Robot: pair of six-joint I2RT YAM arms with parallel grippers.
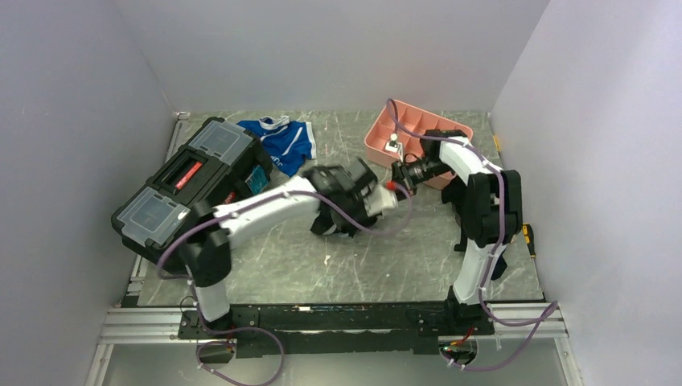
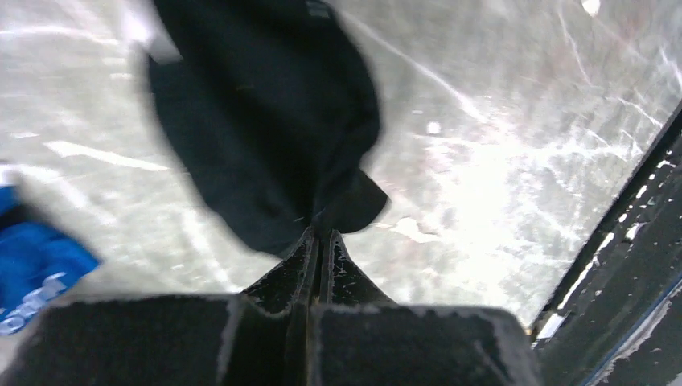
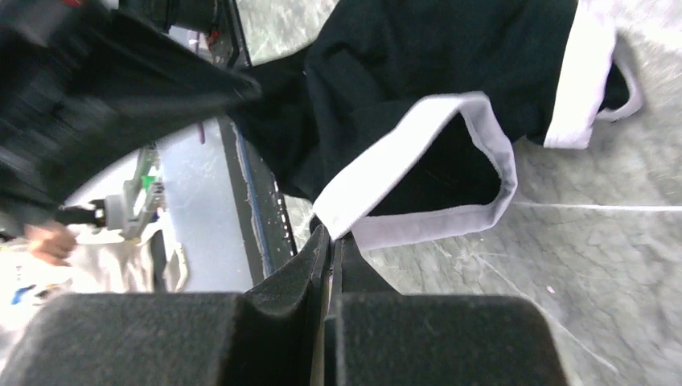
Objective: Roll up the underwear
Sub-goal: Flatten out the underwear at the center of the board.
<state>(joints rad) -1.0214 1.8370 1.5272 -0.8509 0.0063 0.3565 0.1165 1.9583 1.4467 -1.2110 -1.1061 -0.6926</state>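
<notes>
While soft black white-banded underwear (image 2: 265,121) bunches, left fingers (image 2: 299,265) clench its 6 o'clock fold, right fingers (image 3: 310,265) clamp its white hem.

My two arms
My left arm (image 1: 265,207) and right arm (image 1: 476,269) are white and black, with thin purple cables (image 1: 378,233) and black fingers (image 2: 289,273).

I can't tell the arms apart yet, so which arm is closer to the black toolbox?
Left. The left arm reaches out right alongside the toolbox, its elbow by the box's near corner. The right arm stands on the table's opposite side, by the pink tray.
</notes>
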